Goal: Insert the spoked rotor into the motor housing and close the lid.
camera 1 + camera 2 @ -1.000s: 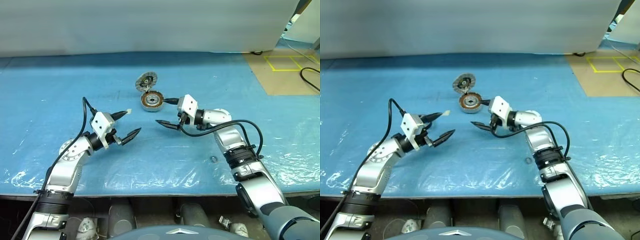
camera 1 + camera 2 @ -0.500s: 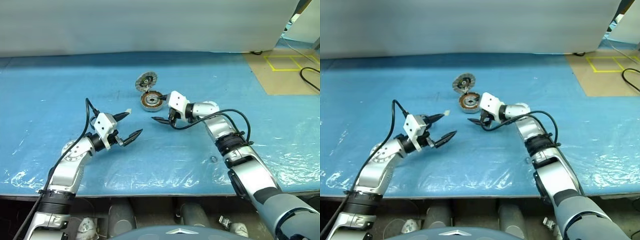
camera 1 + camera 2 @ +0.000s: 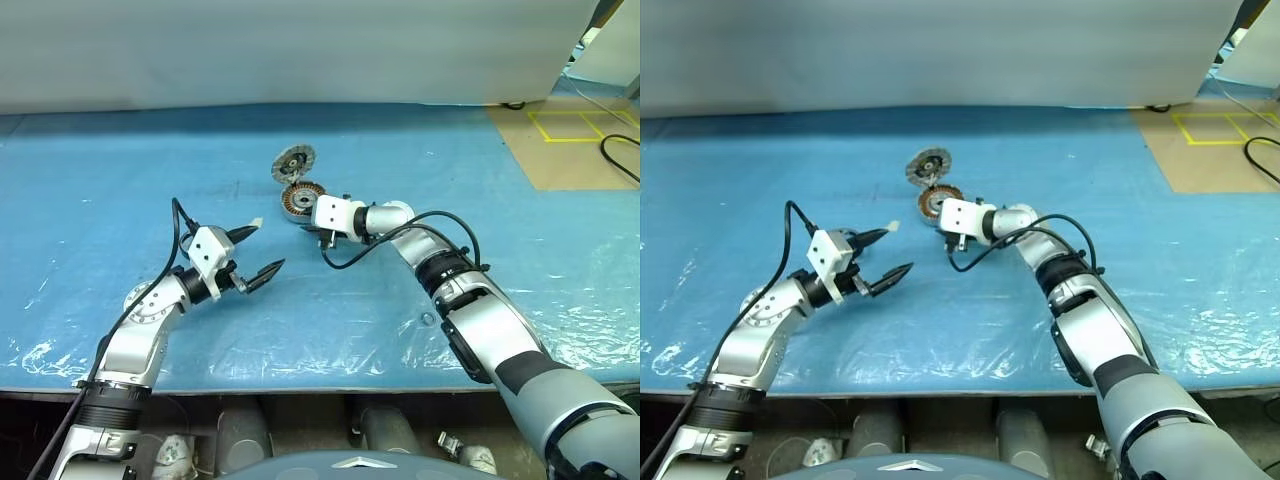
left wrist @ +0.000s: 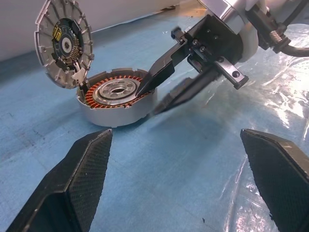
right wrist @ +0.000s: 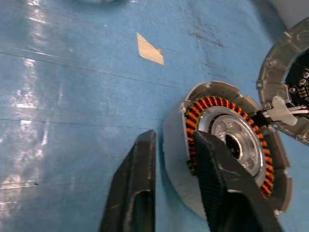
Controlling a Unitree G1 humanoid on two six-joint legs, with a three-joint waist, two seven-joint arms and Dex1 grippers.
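Probably a lab: blue plastic-covered bench (image 3: 120, 170), yellow floor tape (image 3: 585, 125).

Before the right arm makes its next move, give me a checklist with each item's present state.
1. Right gripper on the motor housing: ok. It is closing across the wall, with one finger on the copper windings and one outside.
2. Lid out of the way: ok. It stands tilted open at the housing's far edge.
3. Spoked rotor seated in the housing: cannot tell.
4. Left gripper free: ok. It is open, empty and apart from the housing.
5. Housing flat on the blue sheet: ok.
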